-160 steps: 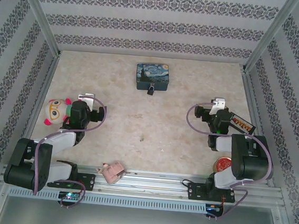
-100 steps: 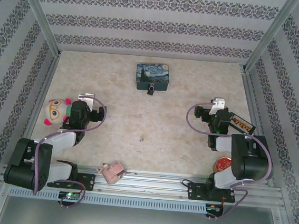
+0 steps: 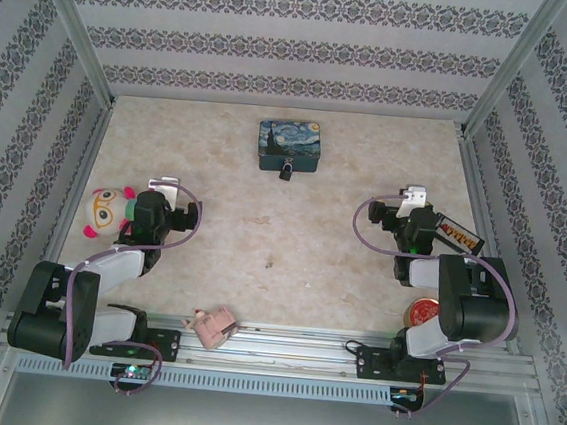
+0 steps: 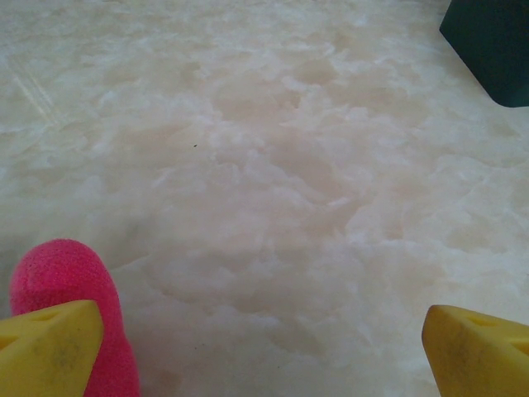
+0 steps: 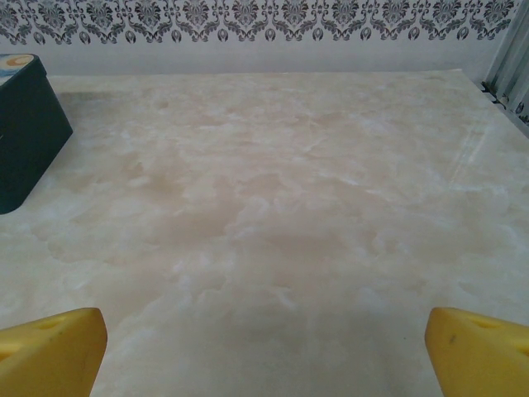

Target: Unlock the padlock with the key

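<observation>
The padlock (image 3: 285, 172), tiny and dark, lies at the back middle of the table, right against the front of the blue painted tin (image 3: 290, 145). The key is too small to make out from above; a faint speck (image 3: 266, 264) marks the table centre. My left gripper (image 3: 165, 182) hovers at the left, far from the padlock. Its yellow fingertips (image 4: 50, 351) stand wide apart, so the left gripper (image 4: 264, 351) is open over bare table. My right gripper (image 3: 413, 197) is at the right, also open (image 5: 264, 351) with nothing between its fingers.
A plush toy (image 3: 108, 211) sits just left of my left gripper, its pink part (image 4: 62, 281) touching the left finger's edge. The tin's dark corner (image 4: 492, 45) (image 5: 25, 124) shows in both wrist views. A patterned box (image 3: 459, 233), a red disc (image 3: 423, 310) and a pink object (image 3: 212, 324) lie near the arms.
</observation>
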Robot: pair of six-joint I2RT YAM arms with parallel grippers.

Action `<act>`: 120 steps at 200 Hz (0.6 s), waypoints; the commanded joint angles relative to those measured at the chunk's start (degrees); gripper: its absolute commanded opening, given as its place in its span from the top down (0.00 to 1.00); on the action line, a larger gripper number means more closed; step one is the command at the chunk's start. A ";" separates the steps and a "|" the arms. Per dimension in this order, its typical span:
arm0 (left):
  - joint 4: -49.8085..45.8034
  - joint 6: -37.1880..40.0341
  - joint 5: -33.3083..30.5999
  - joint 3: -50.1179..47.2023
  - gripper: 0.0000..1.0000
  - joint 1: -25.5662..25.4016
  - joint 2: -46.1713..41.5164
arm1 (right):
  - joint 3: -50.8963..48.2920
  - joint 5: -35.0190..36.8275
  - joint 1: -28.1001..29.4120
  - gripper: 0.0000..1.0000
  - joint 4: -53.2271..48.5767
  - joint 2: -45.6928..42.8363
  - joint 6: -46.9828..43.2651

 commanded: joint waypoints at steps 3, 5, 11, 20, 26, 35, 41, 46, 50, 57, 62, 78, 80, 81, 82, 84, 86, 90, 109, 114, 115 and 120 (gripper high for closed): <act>1.23 0.55 -0.74 1.54 0.01 0.47 0.24 | 0.91 0.70 0.49 0.02 -0.01 -0.06 0.49; 1.19 0.57 -0.74 1.54 0.01 0.47 0.23 | 0.91 0.74 0.49 0.02 -0.01 -0.02 0.48; 1.16 0.56 -0.75 1.54 0.01 0.51 0.33 | 0.91 0.74 0.49 0.02 -0.01 0.00 0.54; 1.20 0.55 -0.82 1.54 0.01 0.48 0.32 | 0.91 0.75 0.49 0.02 -0.01 -0.04 0.51; 1.20 0.51 -0.83 1.54 0.01 0.47 0.33 | 0.91 0.73 0.48 0.02 -0.01 -0.01 0.56; 1.06 0.55 -0.83 1.62 0.01 0.47 0.35 | 0.91 0.76 0.49 0.02 -0.01 -0.01 0.51; 1.11 0.52 -0.83 1.63 0.01 0.47 0.41 | 0.91 0.75 0.49 0.02 0.01 -0.02 0.48; 1.08 0.55 -0.83 1.72 0.01 0.47 0.41 | 0.91 0.75 0.49 0.02 -0.01 0.06 0.56; 1.06 0.51 -0.91 1.72 0.01 0.47 0.53 | 0.91 0.75 0.49 0.02 -0.01 -0.01 0.49; 1.02 0.53 -0.92 1.72 0.01 0.49 0.59 | 0.91 0.75 0.49 0.02 -0.01 -0.01 0.48; 0.93 0.55 -0.93 1.80 0.01 0.47 0.59 | 0.91 0.73 0.49 0.02 -0.01 -0.03 0.48; 0.91 0.52 -0.92 1.81 0.01 0.47 0.58 | 0.91 0.74 0.45 0.02 -0.01 -0.02 0.49; 0.91 0.52 -0.92 1.81 0.01 0.47 0.61 | 0.91 0.70 0.48 0.02 -0.01 0.03 0.53; 0.90 0.54 -0.92 1.81 0.01 0.47 0.60 | 0.91 0.73 0.49 0.02 -0.01 0.01 0.55; 0.89 0.55 -0.92 1.81 0.01 0.47 0.59 | 0.91 0.74 0.49 0.02 -0.01 0.00 0.52; 0.89 0.55 -0.87 1.81 0.01 0.47 0.59 | 0.91 0.70 0.49 0.02 -0.01 -0.01 0.49; 0.91 0.51 -0.90 1.81 0.01 0.47 0.61 | 0.91 0.69 0.49 0.02 -0.01 -0.01 0.48; 0.91 0.47 -0.91 1.81 0.01 0.47 0.62 | 0.91 0.72 0.49 0.02 -0.01 -0.05 0.53; 0.88 0.52 -1.00 1.89 0.01 0.47 0.74 | 0.91 0.73 0.48 0.02 -0.01 0.00 0.48; 0.87 0.53 -1.00 1.96 0.01 0.47 0.77 | 0.91 0.66 0.49 0.02 -0.01 0.00 0.48; 0.83 0.54 -1.00 1.97 0.01 0.47 0.76 | 0.91 0.70 0.49 0.02 -0.01 -0.05 0.53; 0.81 0.49 -1.00 1.99 0.01 0.47 0.83 | 0.91 0.66 0.49 0.02 -0.01 0.03 0.49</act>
